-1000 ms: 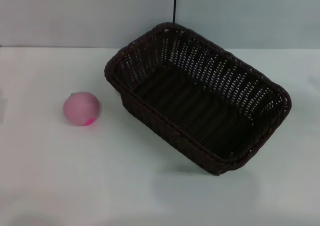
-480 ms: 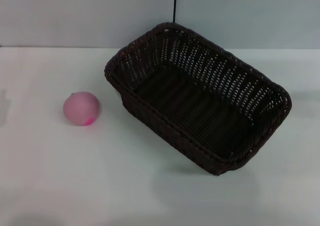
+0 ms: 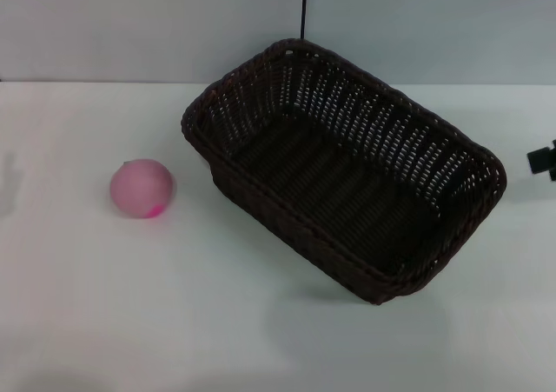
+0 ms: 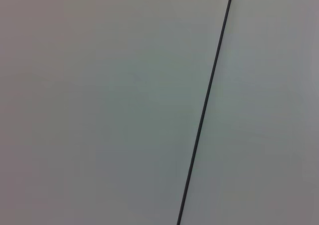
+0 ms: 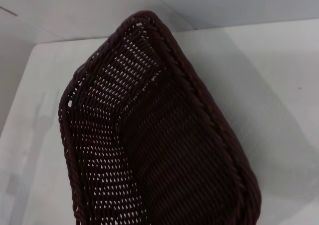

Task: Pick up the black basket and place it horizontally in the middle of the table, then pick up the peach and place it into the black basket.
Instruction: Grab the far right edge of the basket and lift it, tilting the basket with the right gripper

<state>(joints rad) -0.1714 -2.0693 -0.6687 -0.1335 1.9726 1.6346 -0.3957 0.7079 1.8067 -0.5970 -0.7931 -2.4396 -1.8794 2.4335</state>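
The black basket (image 3: 343, 162) is a large dark woven basket. It sits askew on the white table (image 3: 130, 305), right of centre, open side up and empty. It also fills the right wrist view (image 5: 159, 140). The peach (image 3: 142, 188) is a small pink ball with a magenta patch, lying on the table left of the basket. A dark tip of my right gripper (image 3: 544, 160) shows at the right edge of the head view, just right of the basket's far right corner. My left gripper is out of view; the left wrist view shows only a plain surface.
A grey wall (image 3: 130, 27) stands behind the table, with a thin black line (image 3: 304, 5) running down it above the basket. The same line (image 4: 207, 105) crosses the left wrist view.
A dark tip of my right gripper has come into the head view at the right edge. The basket and the peach have not moved.
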